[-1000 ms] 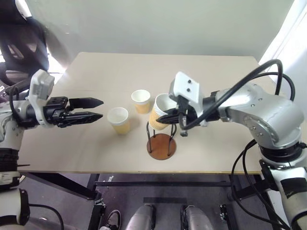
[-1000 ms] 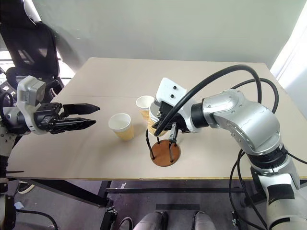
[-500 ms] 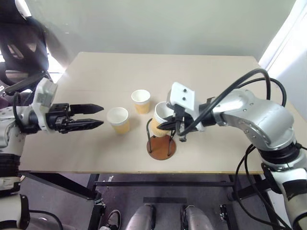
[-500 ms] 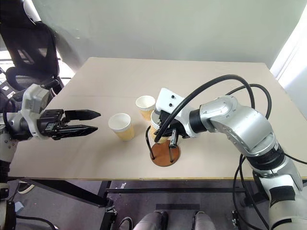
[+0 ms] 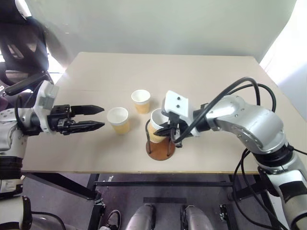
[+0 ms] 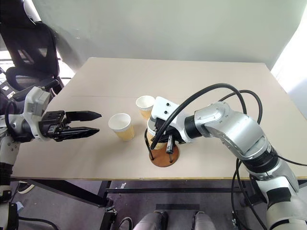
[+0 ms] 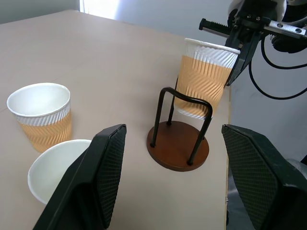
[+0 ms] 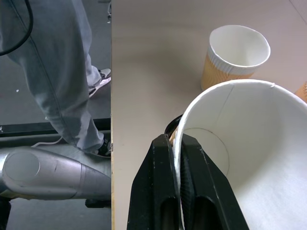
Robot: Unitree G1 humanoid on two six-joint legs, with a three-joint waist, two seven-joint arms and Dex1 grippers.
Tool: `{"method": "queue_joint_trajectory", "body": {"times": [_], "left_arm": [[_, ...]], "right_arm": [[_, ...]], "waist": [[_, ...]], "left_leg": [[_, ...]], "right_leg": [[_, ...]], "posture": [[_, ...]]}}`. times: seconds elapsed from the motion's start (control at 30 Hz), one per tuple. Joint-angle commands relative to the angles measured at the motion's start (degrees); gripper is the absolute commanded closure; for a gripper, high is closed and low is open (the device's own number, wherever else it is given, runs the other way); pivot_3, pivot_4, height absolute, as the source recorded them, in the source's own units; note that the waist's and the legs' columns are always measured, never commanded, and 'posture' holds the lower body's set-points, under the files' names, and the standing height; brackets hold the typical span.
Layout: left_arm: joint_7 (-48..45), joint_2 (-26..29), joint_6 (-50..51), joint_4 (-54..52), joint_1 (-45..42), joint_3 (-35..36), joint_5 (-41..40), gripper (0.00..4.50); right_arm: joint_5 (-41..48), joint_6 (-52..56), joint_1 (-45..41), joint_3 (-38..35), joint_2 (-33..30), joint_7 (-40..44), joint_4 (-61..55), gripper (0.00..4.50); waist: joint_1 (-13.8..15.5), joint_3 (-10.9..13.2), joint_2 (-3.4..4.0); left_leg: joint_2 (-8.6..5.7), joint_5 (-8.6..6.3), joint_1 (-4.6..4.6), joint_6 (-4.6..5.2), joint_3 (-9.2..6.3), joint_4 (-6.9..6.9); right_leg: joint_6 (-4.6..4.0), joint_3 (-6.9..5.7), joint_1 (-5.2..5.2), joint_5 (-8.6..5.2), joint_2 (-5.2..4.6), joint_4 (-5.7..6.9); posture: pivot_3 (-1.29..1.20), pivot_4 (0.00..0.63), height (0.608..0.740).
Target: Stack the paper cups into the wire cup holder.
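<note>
Pale grey wall stands behind a beige bench (image 5: 201, 76); a black office chair (image 5: 19, 45) sits off the bench's left far corner, and a person's grey trouser leg (image 8: 62, 72) and shoe show beyond the bench edge in the right wrist view. Near the front edge stands the wire cup holder (image 5: 160, 147), its round reddish-brown base flat on the bench and its dark wire loops upright; the held cup (image 5: 158, 125) is partway down between those loops, mouth up, its long axis tilted, the bottom not yet on the base. The right gripper (image 5: 169, 127) is clenched on that cup's rim, one finger inside the wall and one outside. Two more paper cups stand upright, mouths up, left of the holder: the near cup (image 5: 118, 120) and the far cup (image 5: 141, 101), apart from each other. The left gripper (image 5: 98, 117) hovers left of the near cup, fingers spread, grasping nothing, pointing level toward it.
</note>
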Motion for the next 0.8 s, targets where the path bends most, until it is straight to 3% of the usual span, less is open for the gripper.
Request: {"method": "queue_joint_trajectory", "body": {"times": [0.03, 0.13, 0.4, 0.57, 0.7, 0.8], "left_arm": [[-0.31, 0.38, -1.05, -1.47, 0.09, 2.26, 0.48, 1.09], [-0.30, 0.35, -1.23, -1.53, 0.14, 2.26, 0.54, 1.09], [-0.75, 0.13, -1.30, -1.05, -0.70, 1.99, 1.13, 1.09], [-1.23, 0.76, -4.03, 2.07, -4.70, 0.42, 4.20, 1.09], [-1.92, 1.71, -13.11, 7.82, -11.34, -5.26, 13.85, 1.09], [-2.45, 1.76, -16.70, 10.44, -18.69, -12.10, 14.76, 1.09]], "right_arm": [[-1.48, -2.17, -1.07, 0.46, -0.34, -0.45, 0.16, 4.44], [-1.87, -2.60, -1.02, 0.65, -0.54, -0.18, 0.32, 3.88], [-1.86, -2.88, -1.26, 0.42, -0.97, 0.20, 0.24, 1.17], [-3.05, -3.89, -3.31, -2.45, -3.58, -0.13, 1.98, 1.17], [-4.23, -4.74, -5.33, -6.96, -8.20, -0.53, 3.29, 1.17], [-0.55, -8.22, -5.51, -16.41, -13.16, 3.51, 2.63, 1.17]], "waist": [[0.01, 0.00, 0.00], [0.00, 0.00, 0.00], [0.00, 0.00, 0.00], [0.11, 0.00, -0.01], [0.44, 0.00, -0.02], [0.81, 0.05, -0.09]], "left_leg": [[0.00, 0.00, 0.00, 0.00, 0.00, 0.00], [0.00, 0.00, 0.00, 0.00, 0.00, 0.00], [0.00, 0.00, 0.00, 0.00, 0.00, 0.00], [0.00, 0.00, 0.00, 0.00, 0.00, 0.00], [0.00, 0.03, -0.05, 0.00, -0.01, 0.01], [-0.01, 0.04, -0.09, 0.01, -0.01, 0.01]], "right_leg": [[-0.01, 0.00, 0.00, 0.01, 0.00, 0.00], [-0.03, 0.00, 0.00, 0.02, 0.00, 0.00], [-0.03, 0.00, 0.00, 0.02, 0.00, 0.00], [-0.05, 0.00, 0.00, 0.03, 0.00, 0.00], [-0.12, 0.00, 0.01, 0.07, -0.02, -0.03], [-0.19, 0.00, 0.02, 0.12, -0.03, -0.15]], "posture": [[0.00, 0.150, 0.740], [0.00, 0.150, 0.740], [0.00, 0.150, 0.740], [0.00, 0.150, 0.740], [0.00, 0.150, 0.740], [0.00, 0.150, 0.740]]}}
